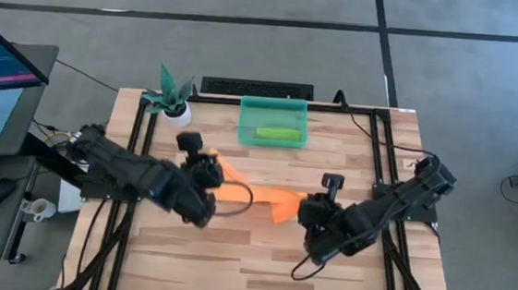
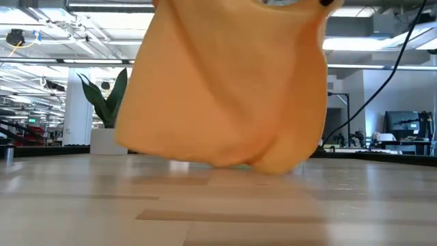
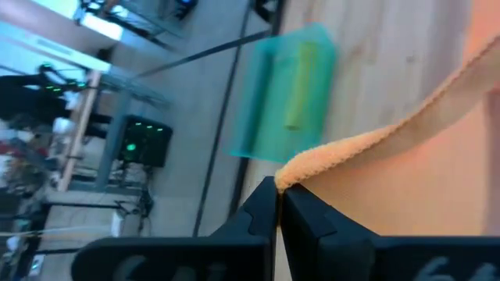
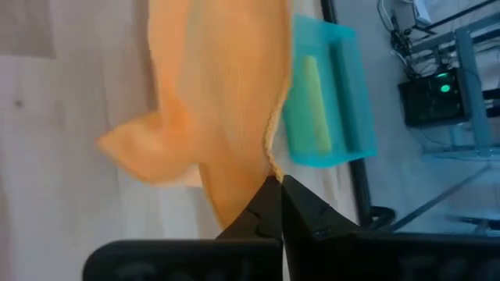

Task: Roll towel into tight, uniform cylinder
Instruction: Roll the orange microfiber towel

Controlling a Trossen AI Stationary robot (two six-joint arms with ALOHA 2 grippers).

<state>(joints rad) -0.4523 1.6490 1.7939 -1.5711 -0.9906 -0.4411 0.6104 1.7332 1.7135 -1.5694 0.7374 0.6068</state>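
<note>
An orange towel (image 1: 264, 195) hangs in the air between my two grippers over the middle of the wooden table (image 1: 259, 265). In the low view the towel (image 2: 225, 89) sags in a wide sheet, its lowest fold (image 2: 266, 164) just above the tabletop. My left gripper (image 1: 212, 180) is shut on the towel's left end. My right gripper (image 1: 310, 205) is shut on its right end. The towel also shows in the left wrist view (image 3: 406, 133) and the right wrist view (image 4: 219, 101). My left gripper pinches a corner of the towel's hemmed edge (image 3: 287, 176) between its two fingers. The hem runs away from the fingers, drawn fairly straight, and the cloth is lifted off the table. My right gripper pinches the towel's edge (image 4: 270, 165) between its two fingers. The cloth spreads away from the fingers and is lifted, with a loose corner (image 4: 129, 152) hanging to one side.
A teal bin (image 1: 274, 121) holding a yellow-green roll (image 1: 277, 132) stands at the far middle of the table. A small potted plant (image 1: 172, 96) stands at the far left. Bare wood lies along the near part of the table.
</note>
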